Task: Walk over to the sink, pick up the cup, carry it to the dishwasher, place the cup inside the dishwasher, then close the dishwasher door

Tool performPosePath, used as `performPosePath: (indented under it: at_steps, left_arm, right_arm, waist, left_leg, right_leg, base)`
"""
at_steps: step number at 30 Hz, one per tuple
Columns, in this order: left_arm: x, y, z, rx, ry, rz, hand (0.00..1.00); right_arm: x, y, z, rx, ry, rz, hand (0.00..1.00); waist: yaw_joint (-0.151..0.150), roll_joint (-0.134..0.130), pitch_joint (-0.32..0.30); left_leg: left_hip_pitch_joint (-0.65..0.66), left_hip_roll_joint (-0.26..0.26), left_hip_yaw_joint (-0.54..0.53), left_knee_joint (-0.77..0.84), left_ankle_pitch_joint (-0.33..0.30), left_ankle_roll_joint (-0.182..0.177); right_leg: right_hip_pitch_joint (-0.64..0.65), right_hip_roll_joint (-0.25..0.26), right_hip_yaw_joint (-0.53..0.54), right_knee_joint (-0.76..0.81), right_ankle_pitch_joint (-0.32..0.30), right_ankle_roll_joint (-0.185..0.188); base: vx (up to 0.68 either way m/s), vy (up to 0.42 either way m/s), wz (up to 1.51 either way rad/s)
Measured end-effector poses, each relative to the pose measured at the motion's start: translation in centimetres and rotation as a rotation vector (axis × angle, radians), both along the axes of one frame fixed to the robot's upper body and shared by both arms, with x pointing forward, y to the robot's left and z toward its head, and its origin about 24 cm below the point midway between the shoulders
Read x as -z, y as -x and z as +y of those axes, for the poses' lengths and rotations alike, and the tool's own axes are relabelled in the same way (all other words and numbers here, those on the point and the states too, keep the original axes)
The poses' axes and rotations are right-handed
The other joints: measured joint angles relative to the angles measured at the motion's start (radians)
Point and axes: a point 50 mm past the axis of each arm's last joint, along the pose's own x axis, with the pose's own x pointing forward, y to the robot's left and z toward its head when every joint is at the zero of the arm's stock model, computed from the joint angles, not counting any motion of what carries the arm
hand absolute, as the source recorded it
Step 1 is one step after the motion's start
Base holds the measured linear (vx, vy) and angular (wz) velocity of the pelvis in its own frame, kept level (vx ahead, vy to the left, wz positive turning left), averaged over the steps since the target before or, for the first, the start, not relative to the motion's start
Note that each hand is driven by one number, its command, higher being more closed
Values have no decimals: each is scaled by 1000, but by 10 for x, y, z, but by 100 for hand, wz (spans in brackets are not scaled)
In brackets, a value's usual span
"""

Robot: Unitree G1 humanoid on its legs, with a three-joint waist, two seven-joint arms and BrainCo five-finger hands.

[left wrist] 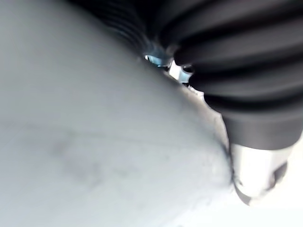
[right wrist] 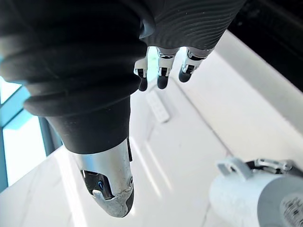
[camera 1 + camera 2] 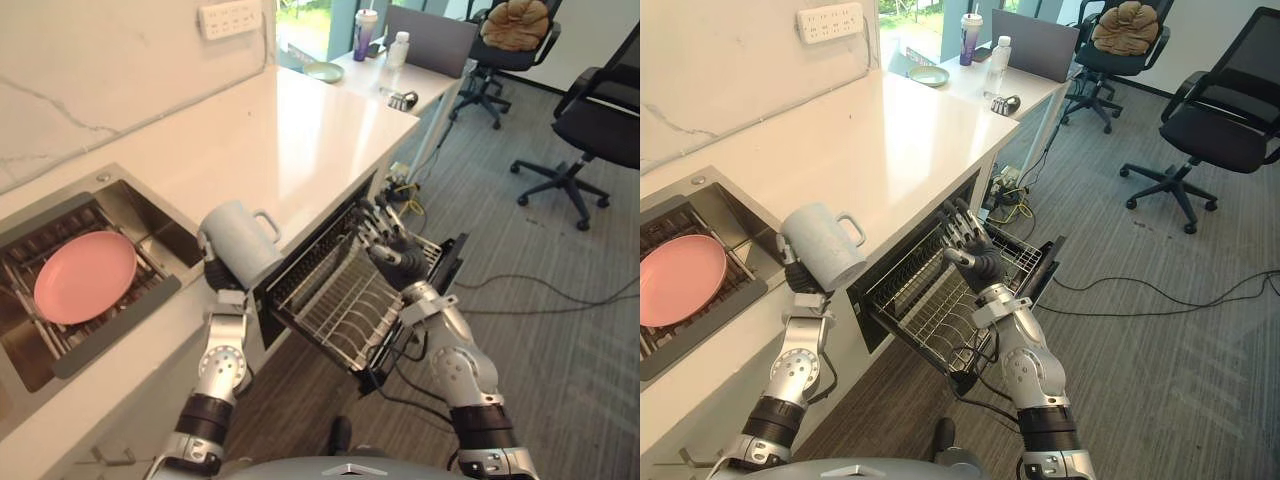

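Observation:
A grey cup (image 3: 238,240) with a side handle is held tilted in my left hand (image 3: 216,272), above the counter's front edge between the sink (image 3: 150,212) and the dishwasher. In the left wrist view the cup (image 1: 94,142) lies against the hand's dark cover. The dishwasher's wire rack (image 3: 335,300) is pulled out, and its door (image 3: 452,262) hangs open past it. Over the rack my right hand (image 3: 388,250) hovers open and holds nothing. Its straight fingers (image 2: 163,71) show in the right wrist view, with the cup (image 2: 258,198) beyond.
A pink plate (image 3: 85,275) lies on the rack in the sink. The white counter (image 3: 300,130) runs to a desk with a bowl (image 3: 324,71), a tumbler (image 3: 365,35), a bottle (image 3: 398,48) and a laptop. Office chairs (image 3: 590,120) and floor cables stand at the right.

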Motion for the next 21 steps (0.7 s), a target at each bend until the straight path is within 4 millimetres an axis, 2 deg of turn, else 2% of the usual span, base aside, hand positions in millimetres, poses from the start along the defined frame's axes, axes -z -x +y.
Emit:
performPosePath:
  at_steps: [4, 7, 16, 21]
  left_arm:
    - [11, -2, 3, -35, -12, 61, 100]
    - [20, 0, 14, -102, -33, 96, 100]
    - [12, -8, 16, -141, -70, 64, 100]
    - [12, -11, 11, -152, -65, 67, 100]
  right_arm:
    - [-7, -2, 12, -65, -6, -8, 0]
    - [-20, -1, 18, -114, 4, -38, 0]
    - [-32, -8, 19, -113, 59, -23, 0]
    - [-44, -11, 30, -115, 170, -31, 0]
  waist:
    - [-4, -5, -3]
    - [-3, -8, -4]
    - [-16, -9, -4]
    - [-14, -9, -4]
  left_leg:
    - [-1, -3, 20, -1, 0, 1]
    - [4, 1, 40, -4, 1, 4]
    - [-1, 7, 69, 5, 0, 0]
    - [-1, 10, 68, 8, -2, -2]
  right_leg:
    - [0, -3, 10, -4, 7, 1]
    - [-3, 3, 29, -4, 8, -3]
    - [-21, 10, 55, -4, 7, -9]
    - [-20, 12, 56, -4, 12, -15]
  base:
    - [-63, 75, -12]
    - [-49, 33, -12]
    - [-37, 36, -11]
    - [7, 73, 0]
